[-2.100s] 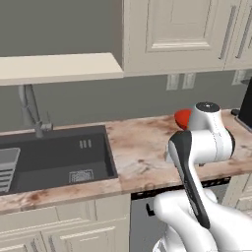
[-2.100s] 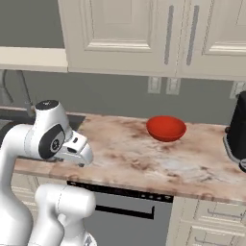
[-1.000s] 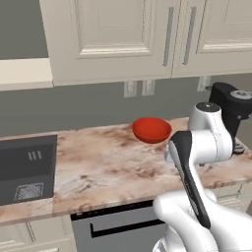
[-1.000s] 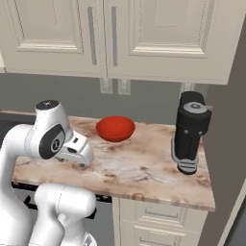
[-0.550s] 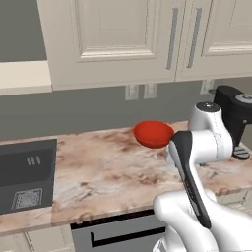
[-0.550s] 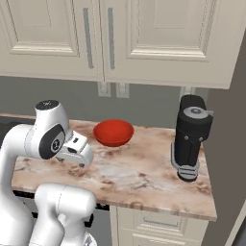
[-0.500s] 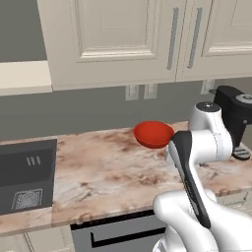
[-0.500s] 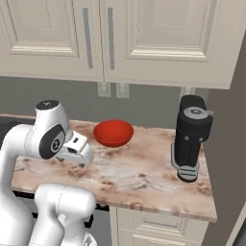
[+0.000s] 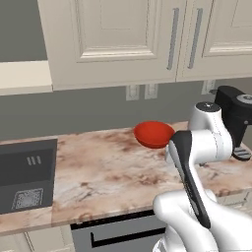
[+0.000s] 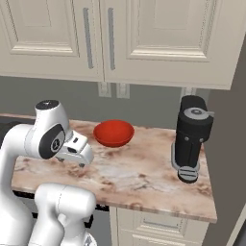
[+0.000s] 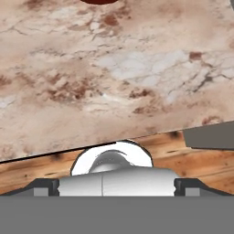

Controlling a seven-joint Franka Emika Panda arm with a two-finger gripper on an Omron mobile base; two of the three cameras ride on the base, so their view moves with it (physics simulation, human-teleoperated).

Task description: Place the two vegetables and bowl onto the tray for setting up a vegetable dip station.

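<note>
The counter (image 9: 113, 167), a brown-veined marble slab under cream cabinets (image 10: 153, 38), takes up most of both base views. The sink (image 9: 24, 177) sits at its 9 o'clock end in the left base view. At the 3 o'clock end in the right base view a tall black grinder-like appliance (image 10: 190, 139) stands near the counter's edge.

The arm (image 10: 45, 137) is folded low at the counter's front, at about 8 o'clock in the right base view, with its hand held out just over the front part of the marble. The gripper (image 10: 77, 153) holds nothing; its jaws stand about as wide as they go, though the tips themselves are hard to make out. The hand view looks down on bare marble, with the counter's front edge and wooden floor below it.

The bowl (image 10: 114, 132) rests upright on the counter toward the back wall, at about 1 o'clock from the hand in the right base view and well apart from it. In the hand view a sliver of its red rim (image 11: 98, 2) peeks in at 12 o'clock. It looks empty.

As for progress, I judge the task barely begun: the bowl is still on the counter, untouched. Neither tray nor vegetables are visible on this stretch of counter, so I cannot tell where they lie. All three placements appear to remain, and the bowl looks the likeliest first pick.
</note>
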